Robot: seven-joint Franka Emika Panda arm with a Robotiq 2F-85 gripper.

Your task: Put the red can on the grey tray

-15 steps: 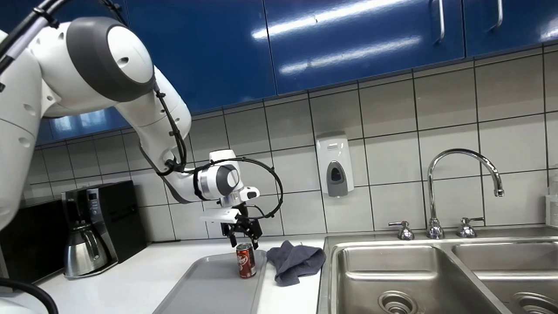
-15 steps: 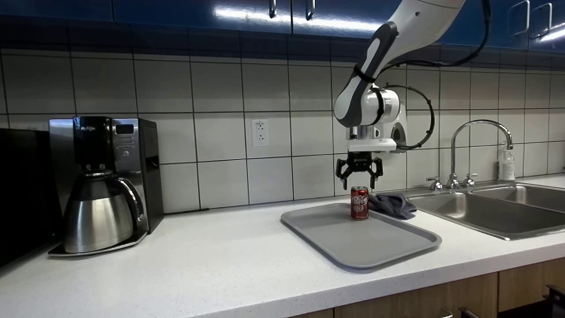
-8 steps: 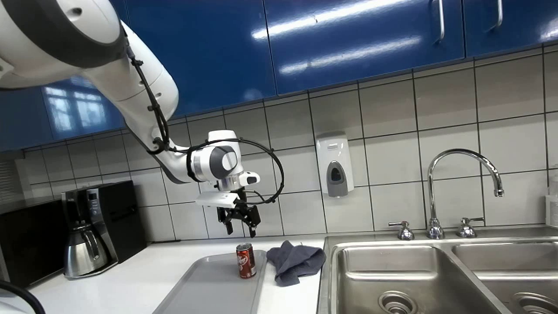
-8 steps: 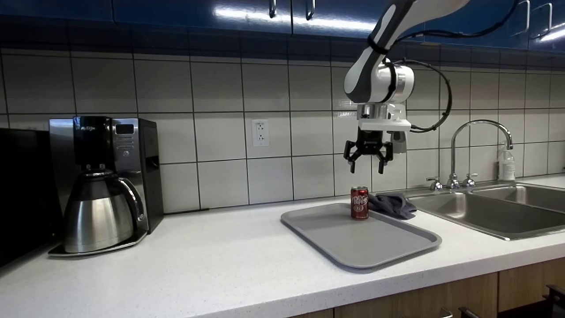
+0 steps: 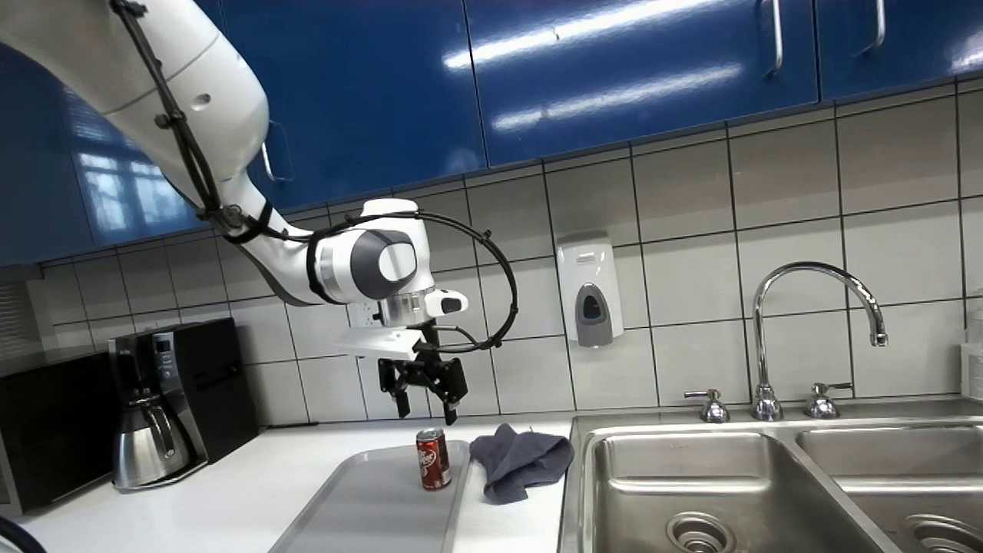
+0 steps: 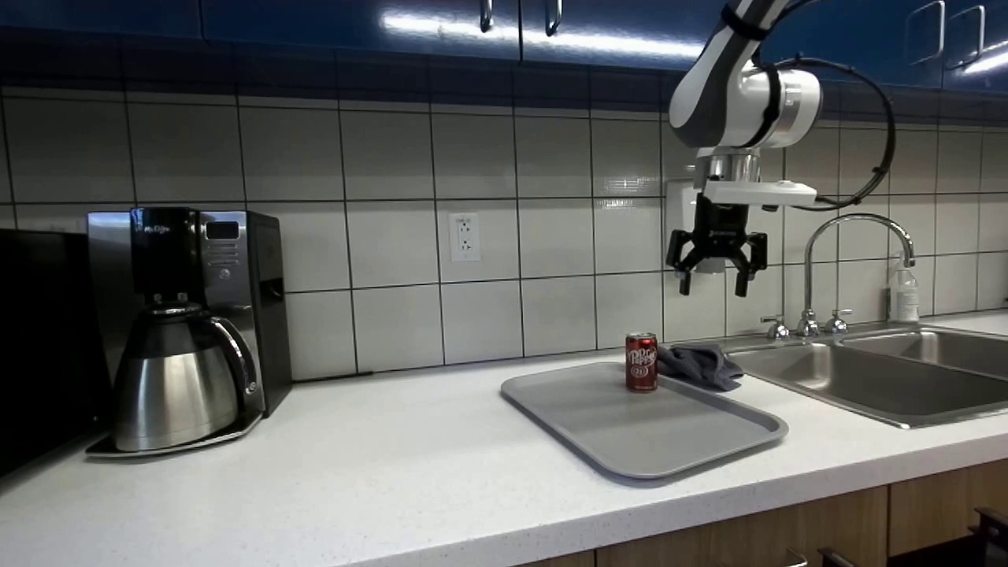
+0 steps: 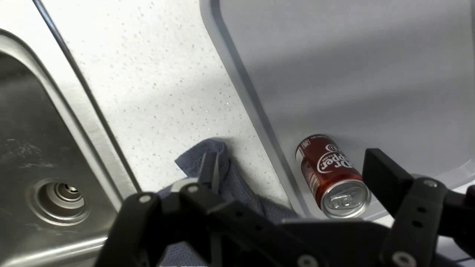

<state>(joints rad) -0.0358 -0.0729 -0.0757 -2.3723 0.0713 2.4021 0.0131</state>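
The jaws hang wide apart above the counter (image 6: 354, 472), well away from the red can (image 6: 641, 370), and there it stands, upright on the grey tray (image 6: 669, 433), white Dr Pepper lettering, silver top! It's near one rim, dark cloth (image 6: 701, 367) just beyond, with open tray surface stretching frontward.

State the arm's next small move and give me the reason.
Probably raise the open tool slightly, away from the red can: the can already stands upright on the grey tray, and the tool hangs clear of it, holding nothing.
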